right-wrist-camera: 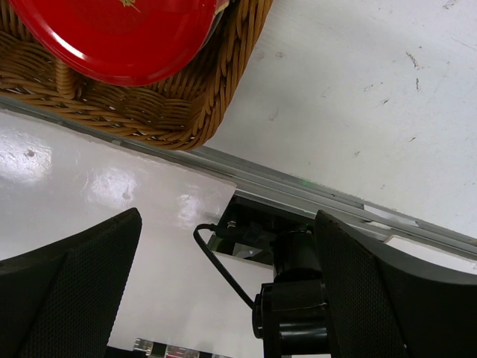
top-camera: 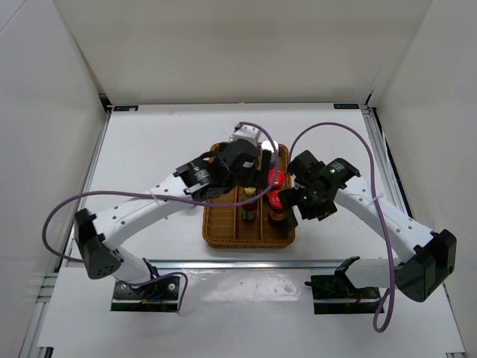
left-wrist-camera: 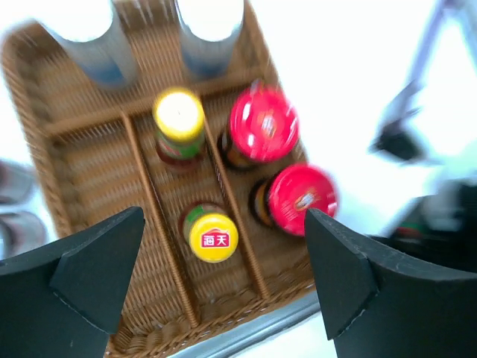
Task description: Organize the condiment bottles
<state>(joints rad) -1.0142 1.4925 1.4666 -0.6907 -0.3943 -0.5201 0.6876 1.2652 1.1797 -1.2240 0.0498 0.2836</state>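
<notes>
Over the wicker tray (left-wrist-camera: 89, 171), our left gripper (left-wrist-camera: 223, 224) gapes empty above the yellow-capped bottles (left-wrist-camera: 179, 113) in the middle lane, red-capped bottles (left-wrist-camera: 262, 123) at their three o'clock, silver cylinders (left-wrist-camera: 97, 37) at twelve, while our right gripper (right-wrist-camera: 227, 216) hangs released by the tray's corner.

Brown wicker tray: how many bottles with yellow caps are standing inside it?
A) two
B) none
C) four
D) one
A: the left wrist view shows two slim green bottles with yellow caps, standing one behind the other in the middle lane of the brown wicker tray.
</notes>
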